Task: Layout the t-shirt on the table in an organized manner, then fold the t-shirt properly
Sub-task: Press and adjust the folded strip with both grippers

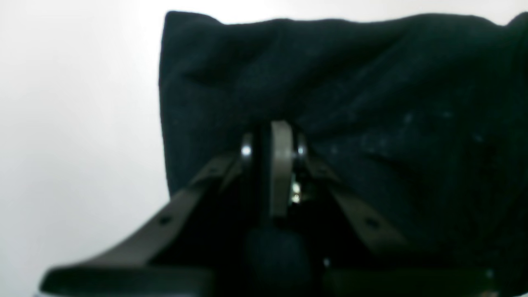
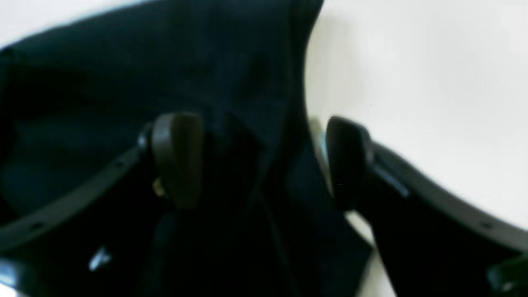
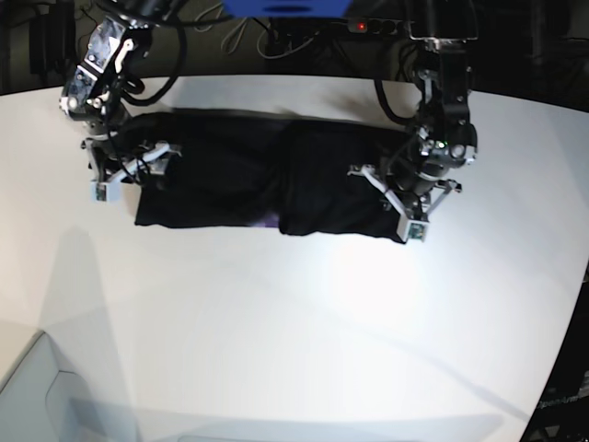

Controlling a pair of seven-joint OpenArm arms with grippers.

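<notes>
1. A large white table point(image 3: 294, 322) with a curved edge is seen filling most of the base view, its smooth top lit brightly near the middle.
2. A black t-shirt point(image 3: 239, 180) is laid directly on the far part of the tabletop, stretched into a long band from side to side.
3. The cloth is shown bunched and rumpled, with one portion overlapped onto the other near its middle.
4. A small purple patch point(image 3: 267, 221) is glimpsed at the shirt's near edge.
</notes>
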